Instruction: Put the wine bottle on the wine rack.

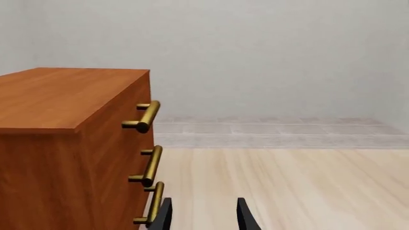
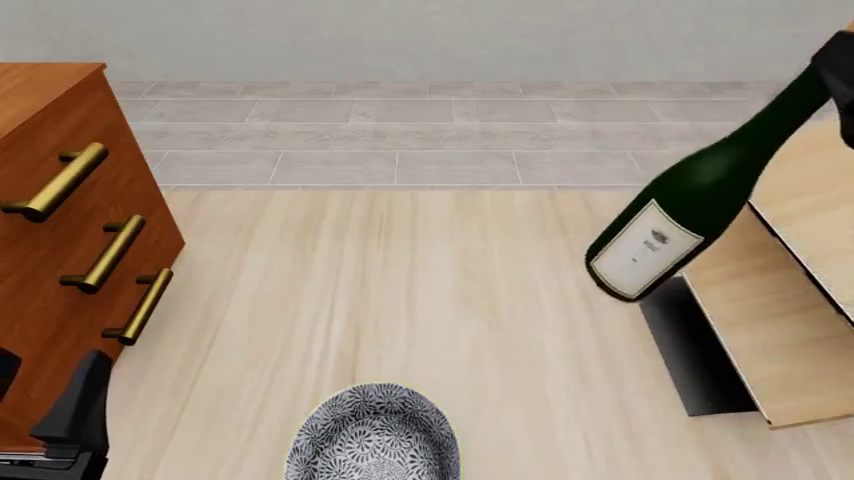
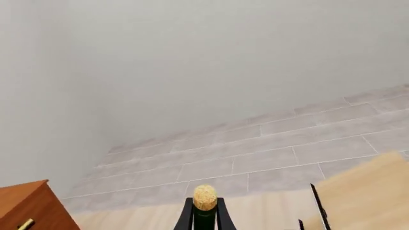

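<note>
**Bottle airborne at rack, R arm carrying – placement pending**

Front view, L to R:

- Approx 9 o'clock: reddish-brown cabinet w/ three brass handles. Not part of task.
- Approx 7 o'clock: left gripper low beside cabinet front. Left wrist view shows jaws apart, nothing between them, bare wooden table ahead. Idle.
- 6 o'clock: patterned blue-white bowl, well apart from bottle.
- Approx 2–3 o'clock: wine bottle off the table, tilted. Long axis runs from base at lower L up to neck at upper R, toward 1 o'clock. Label faces camera.
- Upper R corner: right gripper, mostly out of frame. Right wrist view shows both fingers clamped on the neck just under the cork.
- R edge: wine rack, tan slanted panels on black base plate. Bottle base hangs over rack's L edge, apart from the panels.

Assessment: R arm is the only one in play; L is well apart. Bottle's axis is not yet aligned w/ panel slope; the coming move calls for shifting R and lowering onto the panel. Risk: base slips off the rack's L edge on release.
</note>
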Tool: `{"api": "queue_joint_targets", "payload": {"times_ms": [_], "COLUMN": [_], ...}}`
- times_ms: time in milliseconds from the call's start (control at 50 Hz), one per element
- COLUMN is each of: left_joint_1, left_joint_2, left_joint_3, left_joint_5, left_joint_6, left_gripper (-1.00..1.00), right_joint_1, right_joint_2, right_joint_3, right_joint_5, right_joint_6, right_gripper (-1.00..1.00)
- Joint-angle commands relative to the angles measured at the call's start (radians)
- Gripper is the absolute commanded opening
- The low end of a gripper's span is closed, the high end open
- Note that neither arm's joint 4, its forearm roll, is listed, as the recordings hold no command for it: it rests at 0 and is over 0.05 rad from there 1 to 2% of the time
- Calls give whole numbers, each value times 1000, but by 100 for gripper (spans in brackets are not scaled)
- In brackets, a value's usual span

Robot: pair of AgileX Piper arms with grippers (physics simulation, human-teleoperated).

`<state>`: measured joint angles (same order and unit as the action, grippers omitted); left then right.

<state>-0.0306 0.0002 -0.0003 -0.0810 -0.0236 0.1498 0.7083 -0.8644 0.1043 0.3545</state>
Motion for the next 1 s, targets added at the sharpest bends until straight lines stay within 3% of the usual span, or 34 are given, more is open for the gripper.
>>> {"api": "queue_joint_targets", "payload": {"times_ms": [20, 80, 360, 440, 540, 1000], "left_joint_1": [-7, -6, -4, -5, -8, -18], "left_joint_2": [0, 0, 0, 0, 0, 0], "left_joint_3": [0, 0, 0, 0, 0, 0], "left_joint_5": [-3, -1, -4, -5, -6, -11], "left_joint_6": [-4, -4, -4, -3, -2, 3], "left_gripper": [100, 100, 100, 100, 100, 100], "right_joint_1": [-111, -128, -284, -299, -315, -462], "right_joint_2": [-34, -19, -27, -25, -40, -20], "right_joint_3": [-53, -63, -135, -154, -156, -299], "right_joint_5": [67, 91, 205, 238, 273, 388], "right_joint_6": [88, 121, 153, 141, 171, 100], "right_gripper": [-100, -100, -100, -100, -100, -100]}}
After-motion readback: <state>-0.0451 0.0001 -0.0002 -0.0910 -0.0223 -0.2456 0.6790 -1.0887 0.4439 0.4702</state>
